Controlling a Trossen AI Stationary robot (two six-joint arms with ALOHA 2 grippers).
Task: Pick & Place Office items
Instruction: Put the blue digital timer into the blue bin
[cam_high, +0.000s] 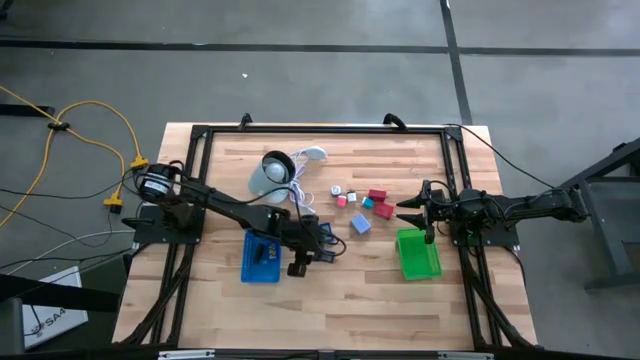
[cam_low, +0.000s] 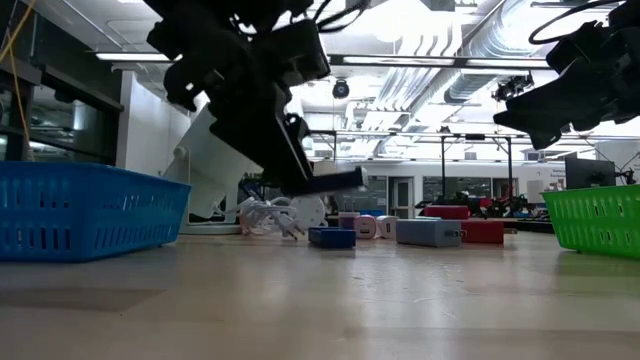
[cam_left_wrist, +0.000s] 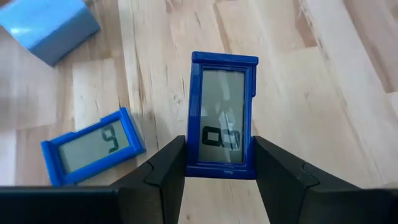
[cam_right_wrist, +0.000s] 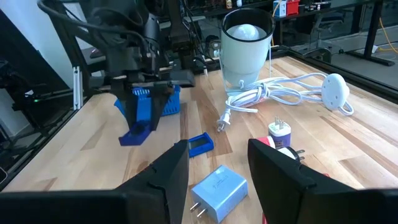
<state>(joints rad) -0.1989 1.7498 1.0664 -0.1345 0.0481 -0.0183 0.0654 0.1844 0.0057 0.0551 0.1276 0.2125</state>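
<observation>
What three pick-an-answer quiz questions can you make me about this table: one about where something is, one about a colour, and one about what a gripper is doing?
1. Where is the green tray?
A. Beside the right gripper
B. On the floor
C. At the table's far left edge

2. What colour is the piece between the left gripper's fingers?
A. Red
B. White
C. Blue

3. What is the left gripper doing?
A. Open and empty
B. Shut on the blue piece
C. Hidden from every camera

Answers:
1 A, the high view shows the tray on the table just beside the right gripper.
2 C, the left wrist view shows a blue frame between the fingers.
3 B, both fingers press the blue piece's sides.
</observation>
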